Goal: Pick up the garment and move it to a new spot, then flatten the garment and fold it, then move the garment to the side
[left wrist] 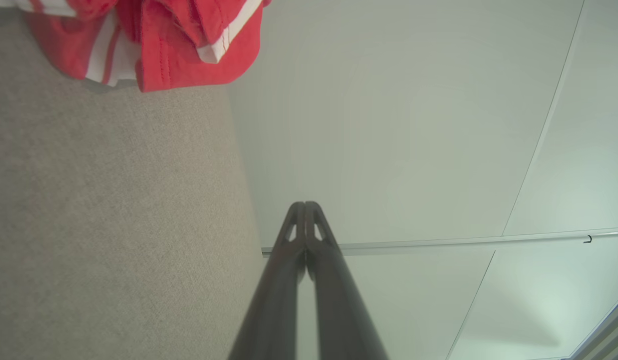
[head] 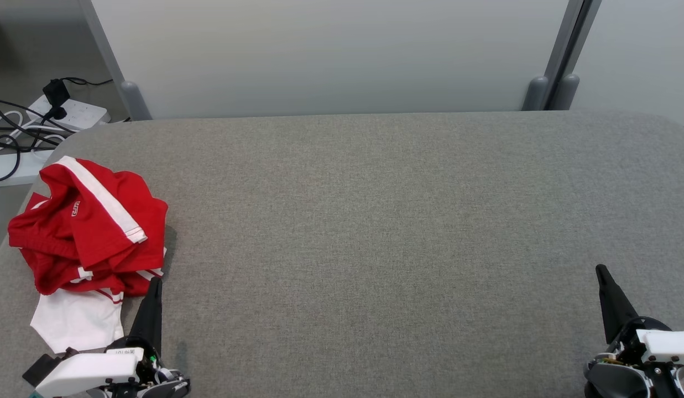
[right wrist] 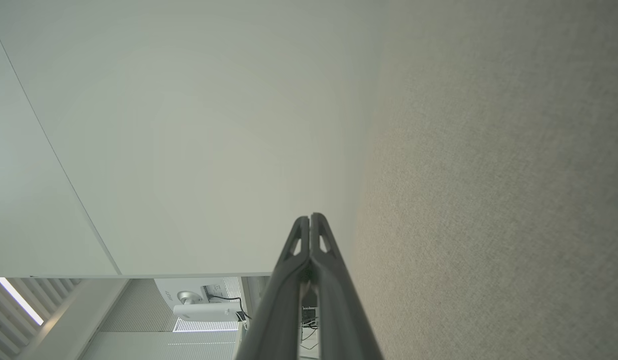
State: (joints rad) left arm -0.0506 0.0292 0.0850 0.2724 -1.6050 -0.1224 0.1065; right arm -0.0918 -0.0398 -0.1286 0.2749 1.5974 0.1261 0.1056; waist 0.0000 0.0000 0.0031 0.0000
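Observation:
The garment (head: 90,232) is a red shirt with white stripes and a white panel, lying crumpled at the left edge of the grey table (head: 375,232). Its red hem (left wrist: 154,40) hangs into the top left of the left wrist view. My left gripper (head: 155,283) is shut and empty, its tip just beside the garment's near right edge; the tips (left wrist: 305,205) meet in the left wrist view. At the lower right my right gripper (head: 600,269) is shut and empty, far from the garment, with its fingers together (right wrist: 309,217).
A pale partition wall (head: 330,55) stands behind the table's far edge, with grey posts (head: 552,88) at its right. On the floor to the far left lie white power strips and black cables (head: 37,121).

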